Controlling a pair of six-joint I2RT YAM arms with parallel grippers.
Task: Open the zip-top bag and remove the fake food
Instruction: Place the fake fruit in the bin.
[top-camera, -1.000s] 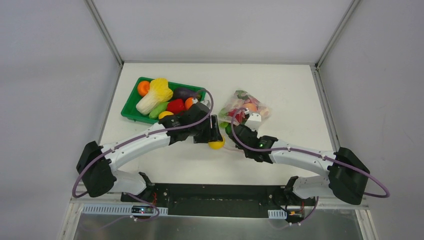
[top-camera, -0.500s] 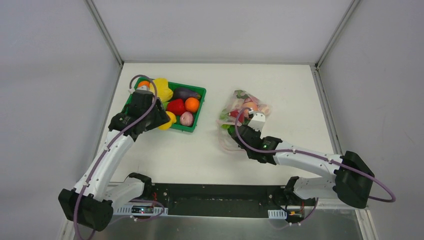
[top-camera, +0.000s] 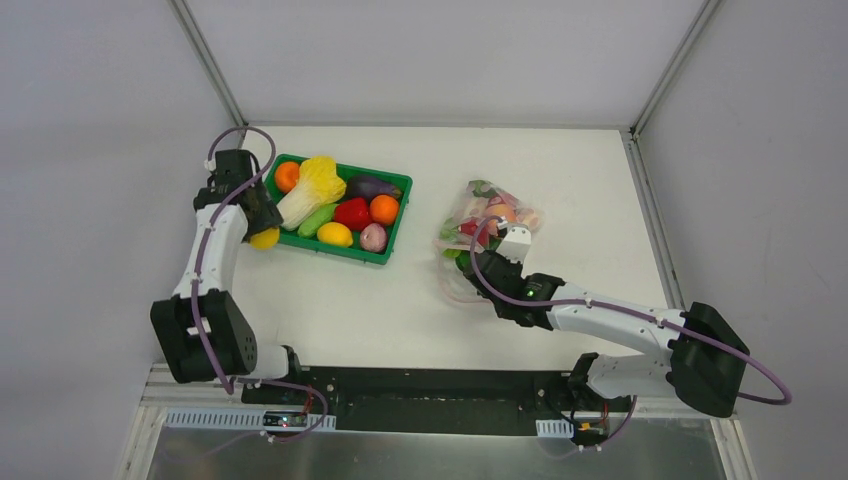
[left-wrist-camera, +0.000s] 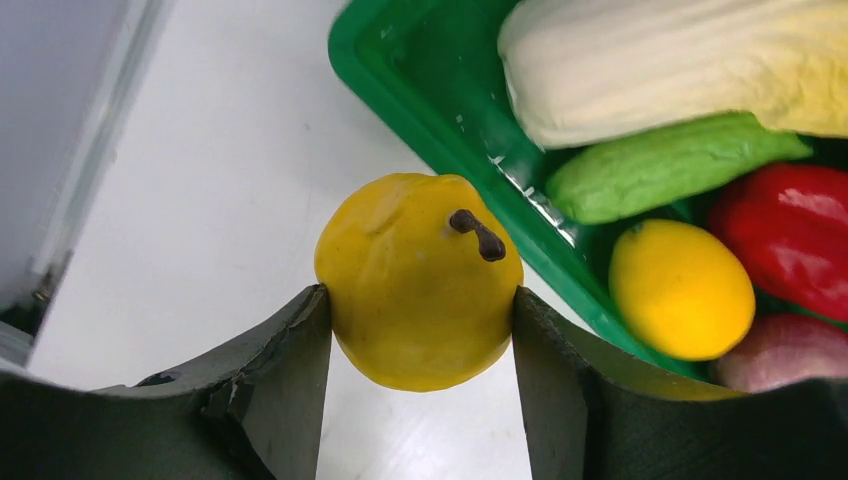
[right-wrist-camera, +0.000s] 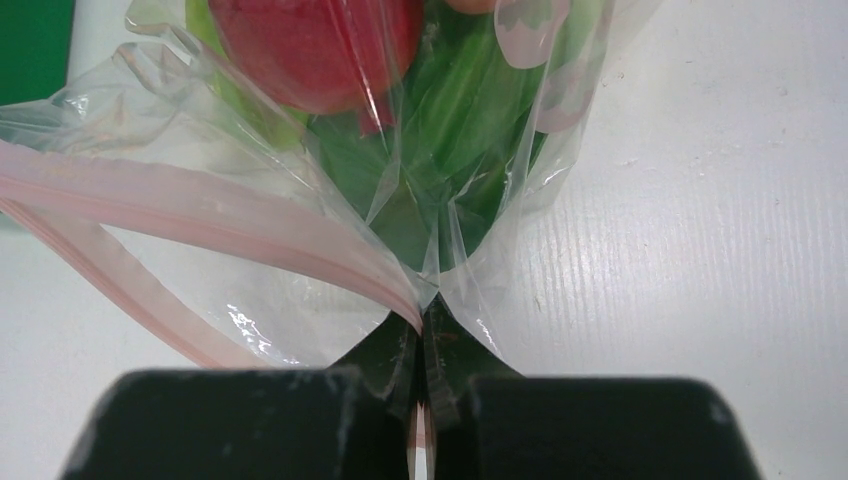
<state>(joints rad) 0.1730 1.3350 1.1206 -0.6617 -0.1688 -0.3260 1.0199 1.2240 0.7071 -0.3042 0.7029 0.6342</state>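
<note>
The clear zip-top bag (top-camera: 485, 215) lies right of centre, its pink zip strip (right-wrist-camera: 200, 215) open toward the left; red fruit and green leaves (right-wrist-camera: 440, 120) show inside. My right gripper (top-camera: 468, 262) (right-wrist-camera: 422, 325) is shut on the bag's edge by the zip strip. My left gripper (top-camera: 262, 232) (left-wrist-camera: 420, 330) is shut on a yellow pear-shaped fruit (left-wrist-camera: 418, 280) with a brown stem. It holds the fruit over the white table just outside the front edge of the green tray (top-camera: 392, 222) (left-wrist-camera: 400, 90).
The tray holds a napa cabbage (top-camera: 312, 188), an orange (top-camera: 287, 176), another orange (top-camera: 384, 209), a green vegetable (top-camera: 318, 219), a red pepper (top-camera: 351, 213), an eggplant (top-camera: 370, 186), a yellow lemon (top-camera: 334, 234) and a red radish (top-camera: 373, 237). The left wall stands close beside the left arm.
My left arm swung from the table's middle to the tray's far left side, carrying the yellow fruit. My right gripper kept hold of the bag and barely moved.
</note>
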